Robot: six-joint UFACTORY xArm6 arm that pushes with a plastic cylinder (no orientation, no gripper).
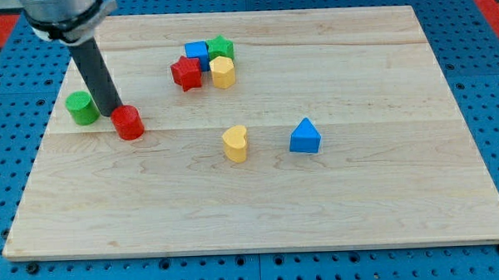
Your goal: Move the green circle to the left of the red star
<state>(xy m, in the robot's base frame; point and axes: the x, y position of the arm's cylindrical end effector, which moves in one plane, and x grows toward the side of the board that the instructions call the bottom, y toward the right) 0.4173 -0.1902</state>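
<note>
The green circle (82, 108) lies near the board's left edge. The red star (186, 73) sits in a cluster at the view's top centre, well to the right of the green circle. My tip (114, 112) rests on the board between the green circle and a red circle (128, 123), close to both; it stands just right of the green circle and at the red circle's upper left.
The cluster also holds a blue cube (196, 52), a green star (220, 48) and a yellow hexagon (223, 73), all close to the red star. A yellow heart (235, 144) and a blue triangle (304, 137) lie mid-board on the wooden board (360, 203).
</note>
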